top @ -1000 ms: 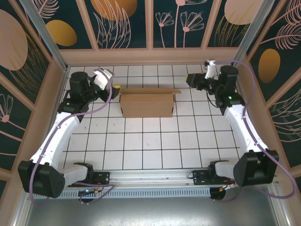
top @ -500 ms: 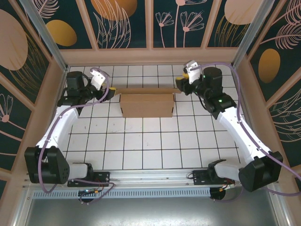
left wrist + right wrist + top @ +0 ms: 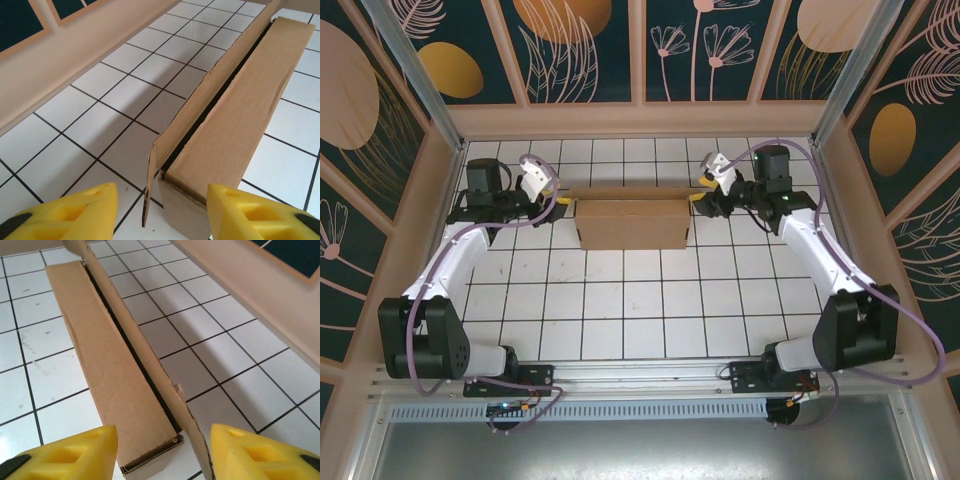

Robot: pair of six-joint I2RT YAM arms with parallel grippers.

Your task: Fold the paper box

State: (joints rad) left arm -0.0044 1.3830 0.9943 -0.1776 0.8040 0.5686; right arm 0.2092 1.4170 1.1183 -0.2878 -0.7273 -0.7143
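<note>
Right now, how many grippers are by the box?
2. The left gripper sits at the left end of the box, the right gripper at its right end, both open.

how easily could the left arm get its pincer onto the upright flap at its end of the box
Probably easily. The left pincer is open right at that end of the paper box, and the flap has its free edge standing between the fingers, with only bare tile beside it and nothing blocking.

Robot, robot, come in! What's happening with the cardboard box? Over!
Left end effector open at left end; right end effector open at right end. Paper box formed, rear flap ajar. Nothing in the way. Over.
</note>
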